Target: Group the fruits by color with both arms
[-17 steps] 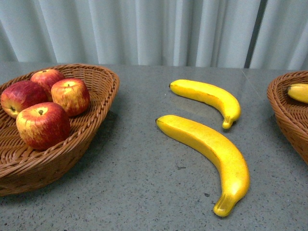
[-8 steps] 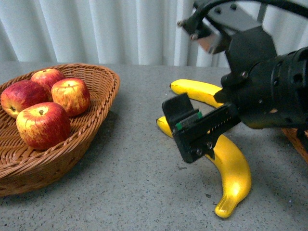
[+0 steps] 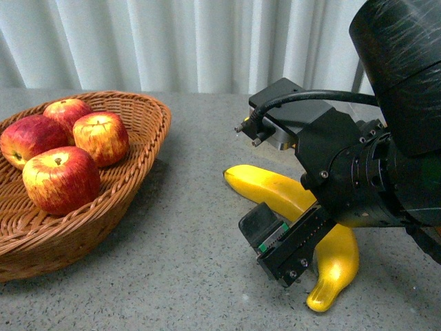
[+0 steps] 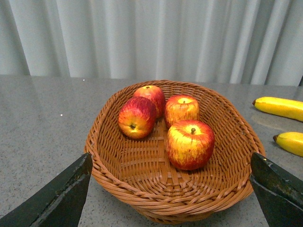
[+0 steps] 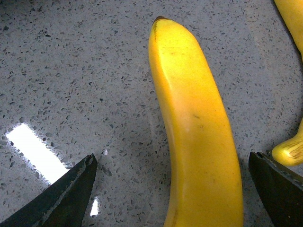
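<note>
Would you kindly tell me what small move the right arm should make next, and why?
Probably lower the right gripper straight down over the near banana. In the right wrist view its jaws stand open, one on each side of that banana and clear of it, and the banana lies on the table, so a grasp looks lined up.

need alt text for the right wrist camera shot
A yellow banana lies on a speckled grey table, framed between the wide-open black jaws of the right gripper, which are not touching it. The stem end of a second banana shows at the picture's edge.
</note>
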`<state>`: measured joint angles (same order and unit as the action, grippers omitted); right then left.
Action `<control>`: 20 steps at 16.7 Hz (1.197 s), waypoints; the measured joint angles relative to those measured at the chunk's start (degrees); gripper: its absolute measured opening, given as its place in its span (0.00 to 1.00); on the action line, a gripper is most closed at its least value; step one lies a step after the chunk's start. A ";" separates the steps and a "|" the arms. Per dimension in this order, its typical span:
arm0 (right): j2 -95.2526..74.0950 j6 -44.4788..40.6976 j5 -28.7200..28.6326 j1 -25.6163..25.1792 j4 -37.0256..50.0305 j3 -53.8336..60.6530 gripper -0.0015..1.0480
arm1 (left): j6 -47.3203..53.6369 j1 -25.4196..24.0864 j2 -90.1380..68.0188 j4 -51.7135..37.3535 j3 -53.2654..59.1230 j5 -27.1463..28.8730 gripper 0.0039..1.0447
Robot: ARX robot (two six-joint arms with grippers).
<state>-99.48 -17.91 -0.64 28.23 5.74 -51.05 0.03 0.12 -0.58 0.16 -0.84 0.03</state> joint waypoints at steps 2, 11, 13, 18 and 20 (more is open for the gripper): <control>-1.33 -0.22 0.46 1.14 -0.59 -0.33 0.94 | 0.00 0.00 0.00 0.00 0.00 0.00 0.94; 0.76 1.14 -3.93 -0.61 0.63 -0.59 0.32 | 0.00 0.00 0.00 0.02 0.00 0.00 0.94; 6.01 3.48 -8.46 -5.11 2.27 -3.26 0.32 | 0.00 0.00 0.00 0.02 0.00 0.00 0.94; 14.82 -2.03 -11.10 -18.75 8.28 -5.84 0.32 | 0.00 0.00 0.00 0.02 0.00 -0.02 0.94; 15.32 -9.75 -15.06 -31.61 4.17 -5.73 0.32 | 0.00 0.00 0.00 0.02 0.00 0.00 0.94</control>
<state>-84.16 -27.66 -15.70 -3.38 9.91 -56.77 0.03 0.12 -0.58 0.19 -0.84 0.03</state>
